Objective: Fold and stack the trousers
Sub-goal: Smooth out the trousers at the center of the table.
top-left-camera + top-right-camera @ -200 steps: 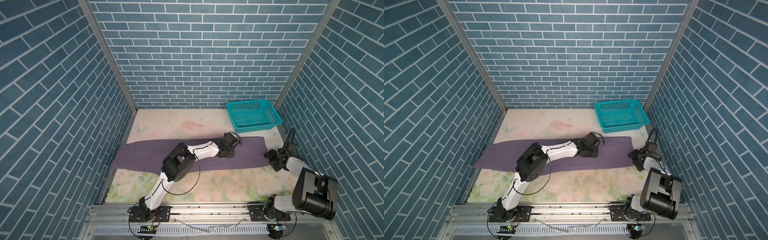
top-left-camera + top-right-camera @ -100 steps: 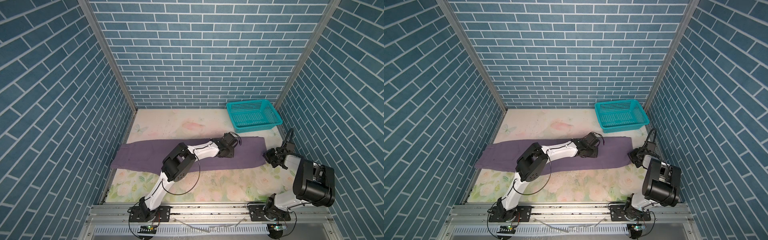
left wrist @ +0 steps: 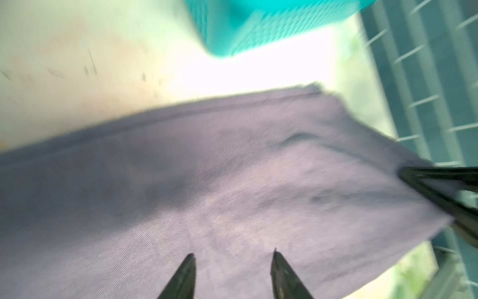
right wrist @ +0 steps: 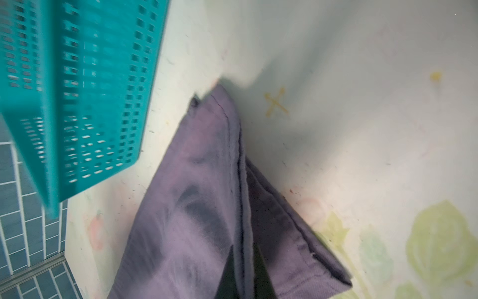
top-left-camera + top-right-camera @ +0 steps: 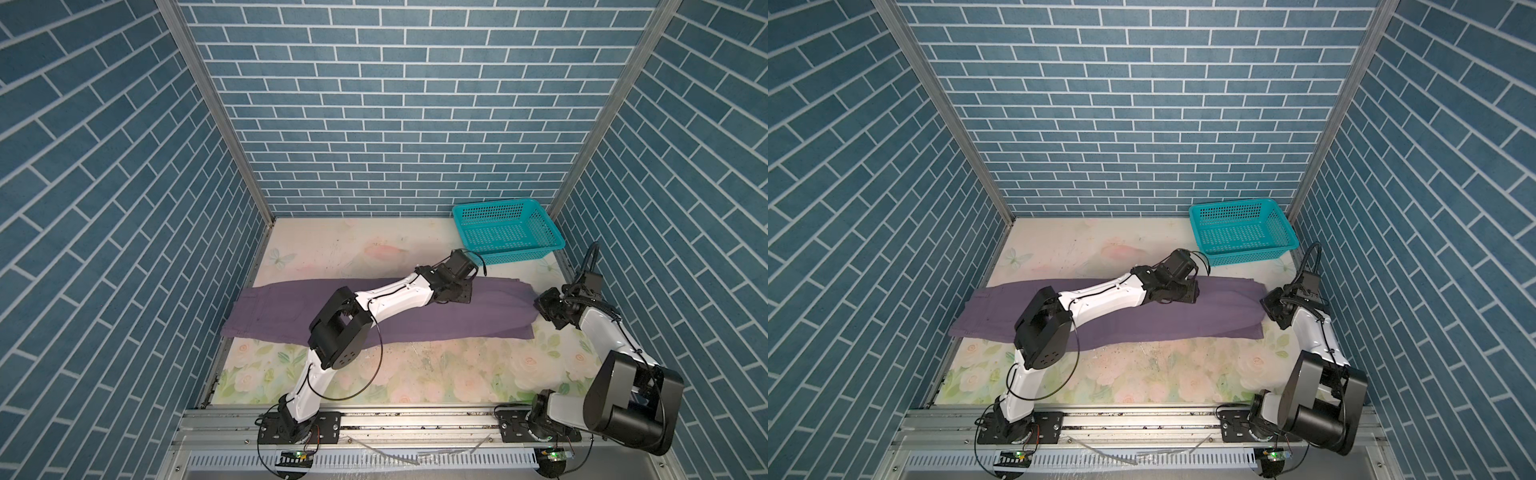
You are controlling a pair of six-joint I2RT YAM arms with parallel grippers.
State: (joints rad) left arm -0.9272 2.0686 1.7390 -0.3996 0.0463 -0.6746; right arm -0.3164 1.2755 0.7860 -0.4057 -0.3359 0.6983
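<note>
Across mid tabletop [image 5: 332, 249], both top views: trousers [image 5: 478, 320] lie flat, stretched left to right. Right end near basket [image 5: 505, 204], not touching it. Left pincer [image 3: 234, 271] low over trousers toward right end, jaws spread, nothing between them. Right pincer [image 4: 243, 274] at trousers' right end, pressed together, pinching cloth edge. Left wrist view blurred.

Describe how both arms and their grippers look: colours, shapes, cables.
The left arm and right arm have white tube links between bulky black joint housings. Thin black cables loop loosely alongside each. The left gripper and right gripper are black, with dark fingers tapering to points. No markings are legible.
</note>
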